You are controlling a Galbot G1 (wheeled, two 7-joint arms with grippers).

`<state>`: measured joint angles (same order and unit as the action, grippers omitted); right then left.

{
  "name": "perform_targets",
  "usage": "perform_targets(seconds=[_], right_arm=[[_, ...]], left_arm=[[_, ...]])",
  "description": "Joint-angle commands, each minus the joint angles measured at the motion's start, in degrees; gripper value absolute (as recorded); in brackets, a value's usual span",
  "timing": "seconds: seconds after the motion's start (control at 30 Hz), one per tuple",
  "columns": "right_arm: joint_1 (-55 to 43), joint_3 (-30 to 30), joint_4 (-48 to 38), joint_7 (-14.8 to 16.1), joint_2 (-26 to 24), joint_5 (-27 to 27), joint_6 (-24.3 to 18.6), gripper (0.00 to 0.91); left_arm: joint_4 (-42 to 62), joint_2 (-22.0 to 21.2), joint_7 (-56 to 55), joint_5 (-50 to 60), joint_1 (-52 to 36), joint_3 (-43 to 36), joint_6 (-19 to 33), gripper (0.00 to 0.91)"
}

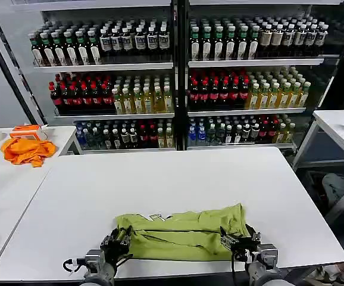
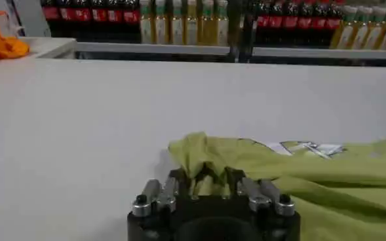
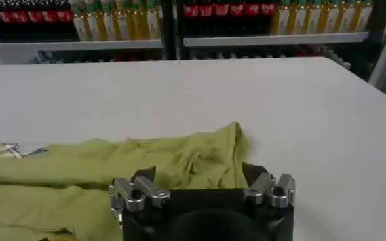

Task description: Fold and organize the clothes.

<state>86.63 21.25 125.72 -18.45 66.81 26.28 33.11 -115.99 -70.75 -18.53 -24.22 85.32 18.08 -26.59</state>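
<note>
I am holding the lime-green T-shirt (image 1: 184, 235), which is lying bunched near the front edge of the white table (image 1: 178, 179); my left gripper (image 1: 117, 243) is clamped on its left end, my right gripper (image 1: 236, 243) is open above its right end; the thin cloth is possibly slipping out on one side, so the fold is coming out crooked.

The left gripper (image 1: 122, 239) had its fingertips closed on the green T-shirt (image 1: 184, 233), so the grip itself could be plainly seen. The right gripper (image 1: 236, 241) had its open fingertips in plain view above the bunched cloth. Both arms were cut off at the head view's 6 o'clock edge. The shirt's white label (image 1: 154, 218) was partly tucked under a fold, its print too small to read. The bottles' labels (image 1: 136, 40) toward 12 o'clock were illegible.
</note>
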Motion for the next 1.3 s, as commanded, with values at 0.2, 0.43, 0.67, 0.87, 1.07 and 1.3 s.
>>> perform_targets(seconds=[0.2,0.43,0.67,0.87,1.07,1.3], right_arm=[[0.36,0.48,0.83,-0.34,0.15,0.05,-0.05,0.907],[0.27,0.84,1.13,-0.52,0.00,0.43,-0.06,0.907],[-0.18,0.77,1.19,-0.55,-0.08,0.68,-0.08,0.907],[-0.15,0.80,1.47,-0.55,-0.16,0.74,-0.06,0.907],[0.69,1.98,1.91,-0.50,-0.73,0.86,-0.06,0.907],[2.53,3.96,2.74,-0.39,-0.89,0.71,-0.24,0.907]], left_arm=[[-1.24,-0.33,0.02,-5.25,1.39,3.68,1.14,0.020],[-3.46,4.36,0.24,-13.04,1.22,13.88,0.32,0.020],[-3.63,11.93,0.73,-19.38,1.81,28.80,-0.92,0.020],[-7.68,13.22,-0.18,-35.01,2.43,33.52,-4.26,0.020],[-14.47,5.47,-1.60,-53.82,0.48,24.83,-5.86,0.020],[-14.54,-3.44,-2.22,-55.26,-3.71,11.33,-5.51,0.020]])
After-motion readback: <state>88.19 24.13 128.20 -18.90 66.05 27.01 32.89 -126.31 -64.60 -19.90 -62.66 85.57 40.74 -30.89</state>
